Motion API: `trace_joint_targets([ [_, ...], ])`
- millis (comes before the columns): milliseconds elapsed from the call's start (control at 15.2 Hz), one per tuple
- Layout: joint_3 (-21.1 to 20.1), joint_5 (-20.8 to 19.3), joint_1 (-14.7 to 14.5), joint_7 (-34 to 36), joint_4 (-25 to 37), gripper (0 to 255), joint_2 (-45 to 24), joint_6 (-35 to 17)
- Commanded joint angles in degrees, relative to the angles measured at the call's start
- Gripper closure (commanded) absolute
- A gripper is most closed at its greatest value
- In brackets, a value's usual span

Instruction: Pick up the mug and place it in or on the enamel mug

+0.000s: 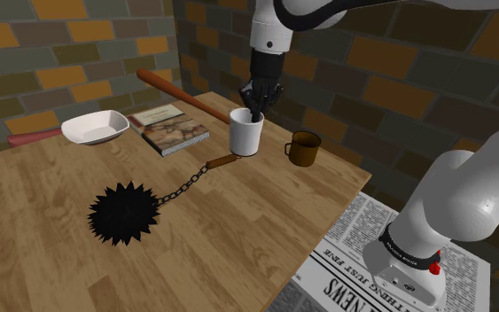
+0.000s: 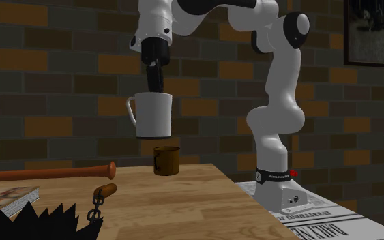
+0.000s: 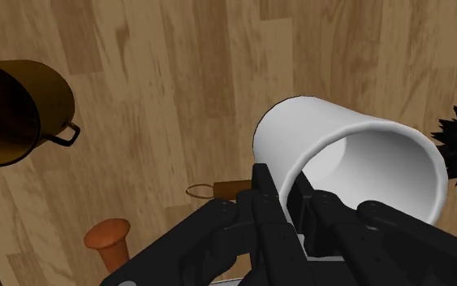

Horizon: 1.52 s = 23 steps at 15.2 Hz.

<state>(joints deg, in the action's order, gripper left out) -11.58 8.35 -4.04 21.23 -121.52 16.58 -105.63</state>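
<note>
Shoulder view: the gripper (image 1: 255,110) comes straight down onto the white mug (image 1: 246,135), clamped on its rim, with the brown mug (image 1: 304,149) near it, toward the view's right on the wooden table (image 1: 43,222).

Second exterior view: the white mug (image 2: 153,116) hangs upright under the gripper (image 2: 156,88), clear of the table, roughly above the brown mug (image 2: 166,161).

Wrist view: the fingers pinch the white mug's (image 3: 381,162) wall, one inside and one outside. The brown mug (image 3: 15,110) sits well apart.

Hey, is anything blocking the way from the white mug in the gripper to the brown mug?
Nothing visible does. The white mug hangs clasped in the gripper above the table, and the gap to the brown mug is open.
</note>
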Motion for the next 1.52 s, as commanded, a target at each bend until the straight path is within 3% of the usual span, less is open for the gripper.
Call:
trace_joint_targets([
  [0,1.0,-0.2,0.5,-1.3,0.1,255,0.8,1.0],
  [660,10.7,-3.2,5.8,-14.8,-1.7,255,5.5,5.4],
  [1452,21.1,-7.3,11.4,-29.3,2.6,255,3.7,8.8],
])
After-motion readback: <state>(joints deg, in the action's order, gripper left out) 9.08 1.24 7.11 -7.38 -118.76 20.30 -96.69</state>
